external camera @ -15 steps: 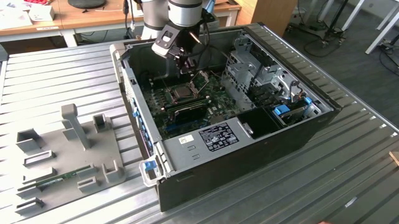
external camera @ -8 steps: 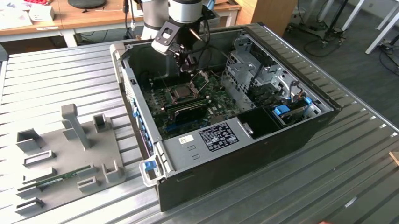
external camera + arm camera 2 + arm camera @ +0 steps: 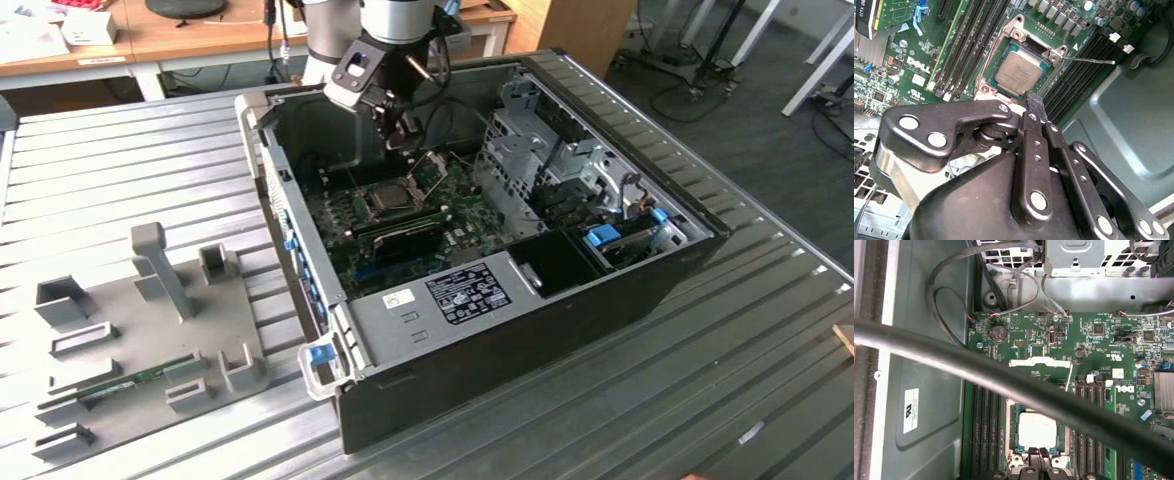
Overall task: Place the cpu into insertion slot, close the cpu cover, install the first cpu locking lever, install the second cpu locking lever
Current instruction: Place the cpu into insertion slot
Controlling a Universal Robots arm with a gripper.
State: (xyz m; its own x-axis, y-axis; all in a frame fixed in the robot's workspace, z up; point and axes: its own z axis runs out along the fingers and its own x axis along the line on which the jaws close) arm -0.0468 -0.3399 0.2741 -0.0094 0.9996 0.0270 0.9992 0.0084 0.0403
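Here's the slatted metal table [image 3: 120, 160], and on it the open computer case [image 3: 534, 340] lying on its side, the insertion slot [image 3: 391, 200] sitting roughly mid-case. Off toward the exterior view's left, well apart from the slot, lies a grey fixture tray [image 3: 147, 330] with upright holders. The arm [image 3: 394, 20] reaches down into the case from above the slot. The green motherboard [image 3: 1104, 340] spreads out all round the slot, and a thick black cable [image 3: 1004, 380] crosses in front of it in the first wrist view.

Down to the gripper [image 3: 1034, 102]: it hangs just beside the slot's edge, fingers pressed together at the tips with nothing between them. Long black memory slots [image 3: 969, 45] flank the insertion slot on both sides. The cpu cover [image 3: 1041, 361] stands raised at the slot's edge opposite the gripper, not folded down. And there's the cpu [image 3: 1019, 70], lying flat inside the slot, its metallic top uncovered. A thin wire locking lever [image 3: 1089, 61] juts out sideways from one corner of the slot, unlatched
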